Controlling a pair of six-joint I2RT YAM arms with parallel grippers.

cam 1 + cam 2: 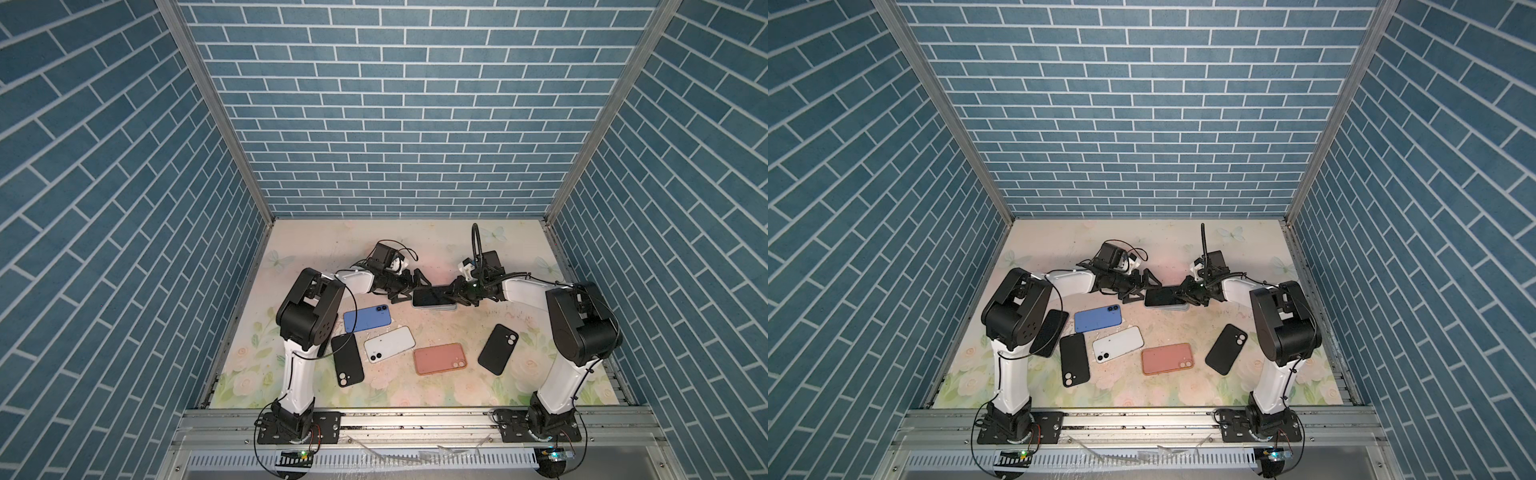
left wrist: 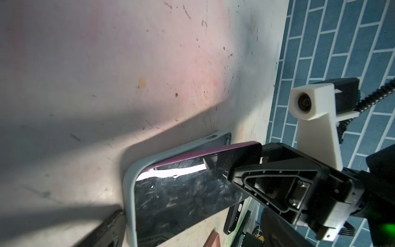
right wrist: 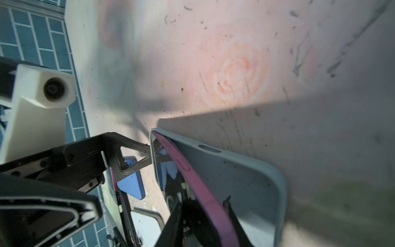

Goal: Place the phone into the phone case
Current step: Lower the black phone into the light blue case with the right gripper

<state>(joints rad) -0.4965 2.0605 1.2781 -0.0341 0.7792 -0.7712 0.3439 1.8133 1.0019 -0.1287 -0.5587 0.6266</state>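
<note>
Left hand (image 1: 415, 289) gapes wide over the floral worktop (image 1: 415, 399), beside the pale grey rubber phone case (image 2: 130, 188). Right hand (image 1: 451, 296) straddles the purple-edged black phone (image 2: 181, 192), grip unclear; one end sits in the case, other raised.

Free bench (image 1: 436, 243) toward back wall; middle taken by phone case (image 2: 129, 192); near side cluttered: blue case (image 1: 368, 318), white case (image 1: 390, 344), pink case (image 1: 439, 358).
</note>
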